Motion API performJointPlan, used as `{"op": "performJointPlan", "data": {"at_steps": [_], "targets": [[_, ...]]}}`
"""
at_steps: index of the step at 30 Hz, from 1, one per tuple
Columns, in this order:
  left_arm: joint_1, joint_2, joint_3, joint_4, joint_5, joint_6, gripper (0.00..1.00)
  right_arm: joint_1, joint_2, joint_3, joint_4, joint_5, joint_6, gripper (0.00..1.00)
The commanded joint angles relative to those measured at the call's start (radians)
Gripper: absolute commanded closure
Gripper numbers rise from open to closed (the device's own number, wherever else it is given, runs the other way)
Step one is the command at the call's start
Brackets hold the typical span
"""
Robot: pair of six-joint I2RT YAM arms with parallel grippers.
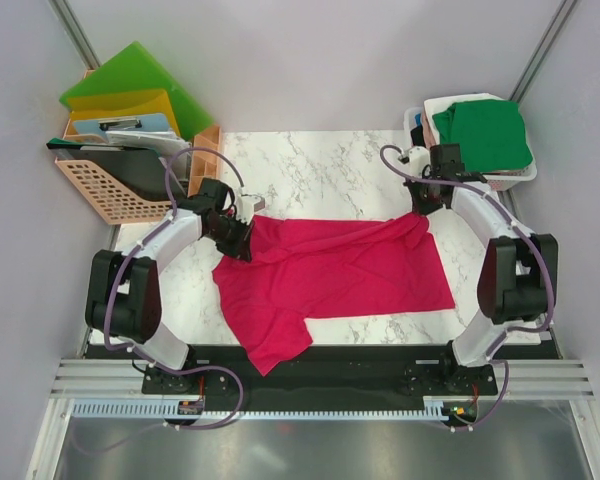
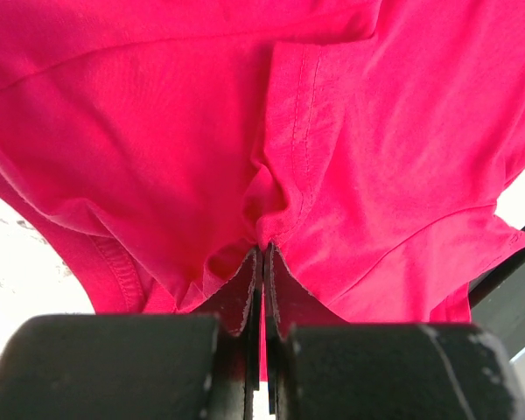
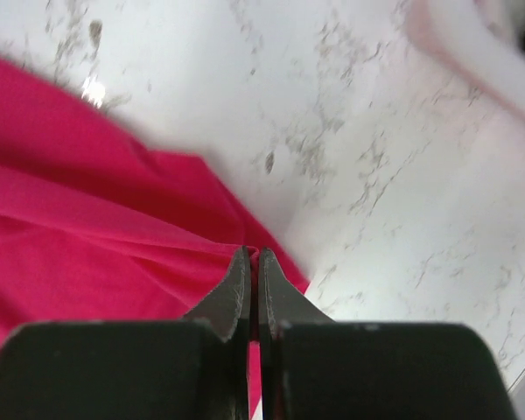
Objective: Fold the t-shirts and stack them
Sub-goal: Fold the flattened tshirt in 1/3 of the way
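Left gripper (image 2: pixel 262 249) and right gripper (image 3: pixel 252 254) clamp the crimson-pink cloth t-shirt's (image 1: pixel 340 270) far corners, likely to stretch it flat for folding.

place: robot lab cell | signs: plain panel walls (image 1: pixel 300 60), aluminium rail (image 1: pixel 570 378), marble-print table (image 1: pixel 320 170)

crimson t-shirt (image 1: pixel 330 275): spread on table (image 1: pixel 320 165) | left claw (image 1: pixel 242 243), right claw (image 1: pixel 420 212): at its far corners
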Motion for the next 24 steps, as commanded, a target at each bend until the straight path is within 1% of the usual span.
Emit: {"op": "performJointPlan", "data": {"at_steps": [1,5,8,10,11,13,14,17,18,19,20,24], "targets": [[-0.006,-0.009,-0.013,0.003,0.003,0.004,0.98,0.006,0.083,0.136,0.054,0.038,0.04,1.0],[-0.006,-0.023,-0.013,0.02,0.001,-0.008,0.98,0.01,0.198,0.232,0.061,0.056,0.06,1.0],[-0.006,-0.028,0.005,0.035,-0.011,-0.023,0.98,0.015,0.25,0.301,0.068,0.078,0.069,1.0],[-0.006,-0.019,0.067,0.038,-0.037,-0.017,0.98,0.018,0.27,0.365,0.068,0.09,0.073,1.0],[-0.004,-0.011,0.097,0.06,-0.086,-0.019,0.98,0.016,0.282,0.387,0.068,0.092,0.083,1.0],[0.0,-0.003,0.203,0.089,-0.126,-0.025,0.98,0.018,0.292,0.457,0.067,0.083,0.101,1.0],[0.002,0.021,0.297,0.101,-0.153,-0.029,0.98,0.019,0.302,0.48,0.064,0.083,0.116,1.0],[0.002,0.082,0.445,0.081,-0.186,-0.028,0.98,0.024,0.331,0.574,0.039,0.089,0.133,1.0],[0.002,0.124,0.529,0.074,-0.195,-0.026,0.98,0.028,0.338,0.604,0.036,0.095,0.139,1.0],[0.003,0.144,0.568,0.066,-0.206,-0.022,0.98,0.029,0.345,0.618,0.036,0.101,0.141,1.0],[0.003,0.167,0.638,0.058,-0.228,-0.019,0.98,0.03,0.359,0.631,0.034,0.113,0.139,1.0],[0.002,0.245,0.723,0.057,-0.29,-0.005,0.98,0.03,0.405,0.695,0.036,0.135,0.132,1.0]]}}
